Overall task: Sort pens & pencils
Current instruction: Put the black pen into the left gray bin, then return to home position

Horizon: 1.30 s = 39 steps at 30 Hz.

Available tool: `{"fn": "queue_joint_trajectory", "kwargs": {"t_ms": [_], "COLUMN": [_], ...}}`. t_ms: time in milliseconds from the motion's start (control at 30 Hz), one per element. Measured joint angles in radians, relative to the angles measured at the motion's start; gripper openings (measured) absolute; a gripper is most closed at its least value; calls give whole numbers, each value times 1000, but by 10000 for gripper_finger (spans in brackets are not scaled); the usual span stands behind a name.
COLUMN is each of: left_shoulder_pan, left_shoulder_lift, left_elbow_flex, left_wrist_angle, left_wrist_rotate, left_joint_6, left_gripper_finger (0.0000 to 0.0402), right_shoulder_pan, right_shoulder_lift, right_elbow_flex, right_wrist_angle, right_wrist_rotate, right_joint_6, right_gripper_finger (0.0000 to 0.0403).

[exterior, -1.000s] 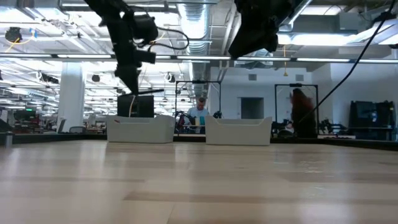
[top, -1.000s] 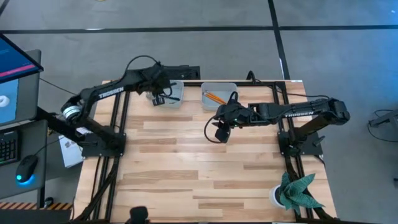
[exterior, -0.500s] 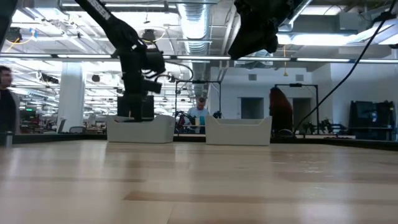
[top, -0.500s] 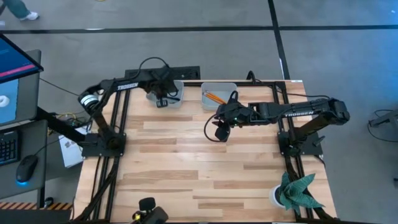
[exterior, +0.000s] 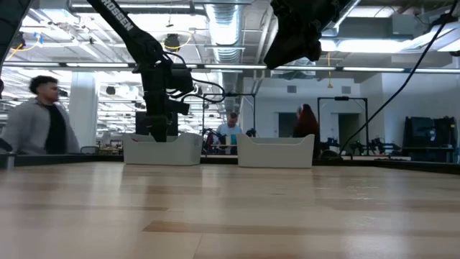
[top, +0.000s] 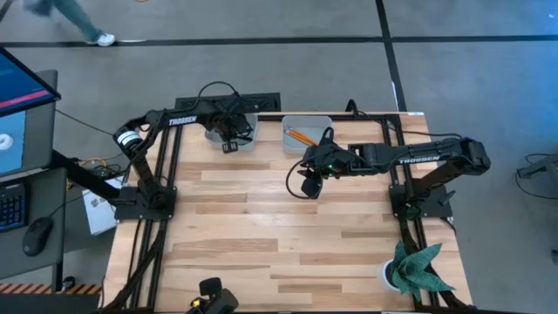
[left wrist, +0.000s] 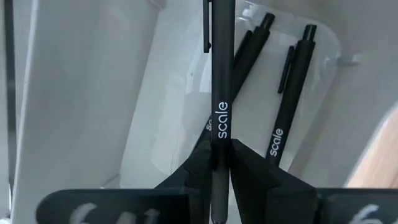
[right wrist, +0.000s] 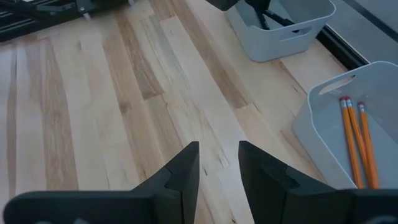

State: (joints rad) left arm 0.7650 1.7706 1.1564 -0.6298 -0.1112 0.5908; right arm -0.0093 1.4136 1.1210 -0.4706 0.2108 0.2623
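Note:
My left gripper (left wrist: 221, 155) is shut on a black pen (left wrist: 222, 93) over the left white bin (top: 240, 133), at the table's far edge. Two more black pens (left wrist: 249, 56) (left wrist: 289, 106) lie on that bin's floor. In the low view the left gripper (exterior: 162, 126) reaches down to the bin's rim (exterior: 162, 149). Two orange pencils (right wrist: 354, 140) lie in the right white bin (top: 307, 133). My right gripper (top: 309, 185) (right wrist: 217, 158) hangs open above the bare table, near that bin, with nothing between its fingers. My left gripper pinches the pen's barrel (left wrist: 222, 140) between its two fingers, just behind the white "scale" print. The fingers come steeply from above. The pen sticks out past the fingertips over the bin, clip end (left wrist: 207, 28) farthest. Whether the pen touches the bin, I cannot tell.
The wooden tabletop (top: 261, 227) spreads wide toward the near edge. A green cloth-like thing (top: 417, 269) sits at the near right corner. A person (exterior: 39, 119) walks in the room beyond the table.
My left gripper has sunk with the pen toward the left bin and shifted a little toward the table's near right, tipping more steeply downward. It has stayed shut on the pen. People have moved in the room behind.

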Motion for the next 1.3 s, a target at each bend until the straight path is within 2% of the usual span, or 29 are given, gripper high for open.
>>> {"fn": "queue_joint_trajectory", "kwargs": {"t_ms": [200,567,967,1300], "left_shoulder_pan": [0,0,0,0], "left_shoulder_lift": [0,-1,-2,-3], "left_elbow_flex": [0,0,0,0], "left_wrist_angle": [21,20,20,23], "left_wrist_rotate": [0,0,-6,-10], "left_joint_6": [-49,-31,-36,-66], "left_gripper_finger": [36,38,76,79], "right_shoulder_pan": [3,3,3,3], "right_shoulder_lift": [0,0,0,0], "right_elbow_flex": [0,0,0,0], "right_wrist_angle": [0,0,0,0], "right_wrist_rotate": [0,0,0,0], "right_joint_6": [1,0,0,0], "right_gripper_finger": [134,134,134,133]}}
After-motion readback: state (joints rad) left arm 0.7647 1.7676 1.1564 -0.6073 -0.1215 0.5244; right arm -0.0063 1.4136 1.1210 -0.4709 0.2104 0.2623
